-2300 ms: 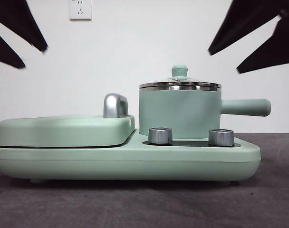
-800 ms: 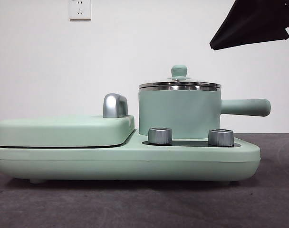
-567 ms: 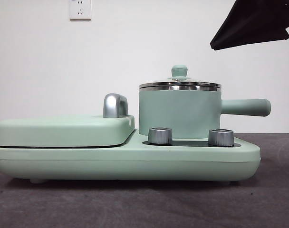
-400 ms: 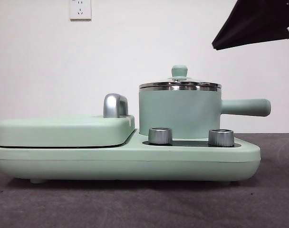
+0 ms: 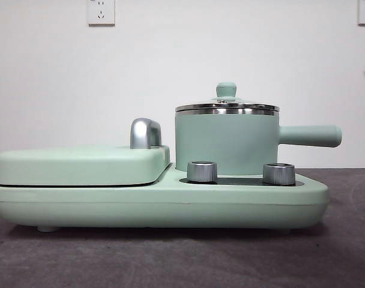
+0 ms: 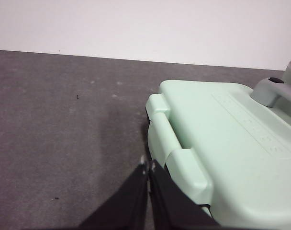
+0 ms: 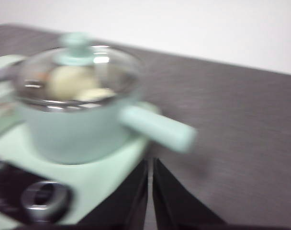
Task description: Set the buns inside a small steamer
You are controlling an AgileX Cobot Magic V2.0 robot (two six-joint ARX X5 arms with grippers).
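The small steamer [image 5: 226,141] stands on the right half of the mint-green cooker, its glass lid with green knob [image 5: 226,90] on and its long handle [image 5: 310,135] pointing right. In the blurred right wrist view the steamer [image 7: 76,122] shows cream-white buns [image 7: 71,81] inside, under the lid. My right gripper [image 7: 149,165] is shut and empty, hanging beside the steamer's handle [image 7: 157,128]. Over the bare table, my left gripper [image 6: 148,167] is shut and empty, beside the cooker's hinged end. Only a dark tip shows at the front view's right edge.
A flat mint-green griddle cover [image 5: 80,165] with a chrome handle [image 5: 144,133] fills the cooker's left half. Two steel knobs [image 5: 202,171] sit in front of the steamer. The grey table [image 6: 64,124] stretches to a white wall with sockets [image 5: 101,12].
The dark arm at the front view's top right has drawn out to the right, leaving only a tip. The arm at the top left left earlier. Steamer and lid have not moved.
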